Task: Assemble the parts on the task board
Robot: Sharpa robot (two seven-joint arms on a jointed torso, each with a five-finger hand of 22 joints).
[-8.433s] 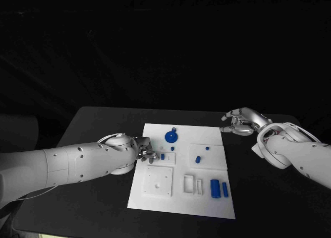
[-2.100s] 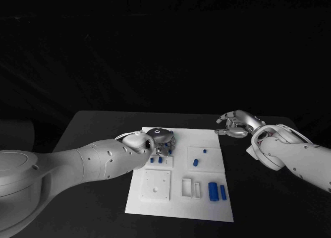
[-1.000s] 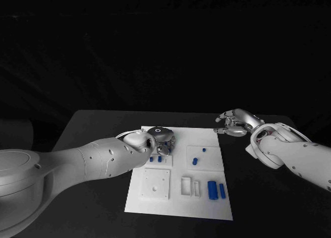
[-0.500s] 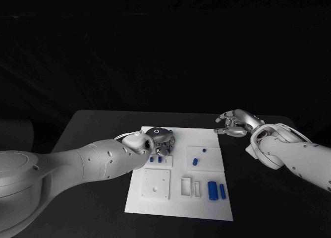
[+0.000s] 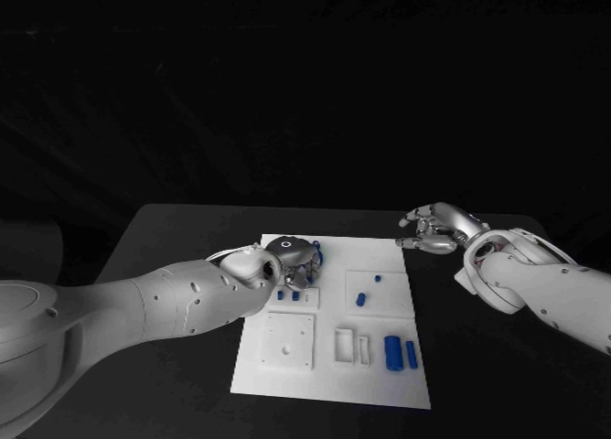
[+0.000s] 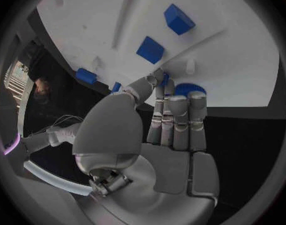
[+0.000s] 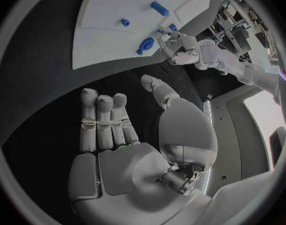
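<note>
On the board's far left: the left hand (image 5: 287,259) reached down to the task board (image 5: 335,384), fingers gathered around a small blue peg (image 6: 189,89); whether it was truly pinched or only touched could not be told.
Blue part's place: at the fingertips (image 6: 171,91) of that hand, by the board's far edge, at the board surface.
Right hand: the right hand (image 5: 436,229) hung off the board's far right corner over the black table (image 5: 174,229), fingers loosely apart, holding nothing.
Other parts: two small blue pegs (image 5: 290,294) stood just nearer than the left hand; a short blue piece (image 5: 361,297) lay mid-board; two blue blocks (image 5: 401,352) sat at the near right.
Step in hand (judged): picking up the small blue peg beside the round part.
Doing it well: keep the hand steady, line the fingers up before pinching, lower slowly, and hold the wrist clear of the two pegs beside it.
</note>
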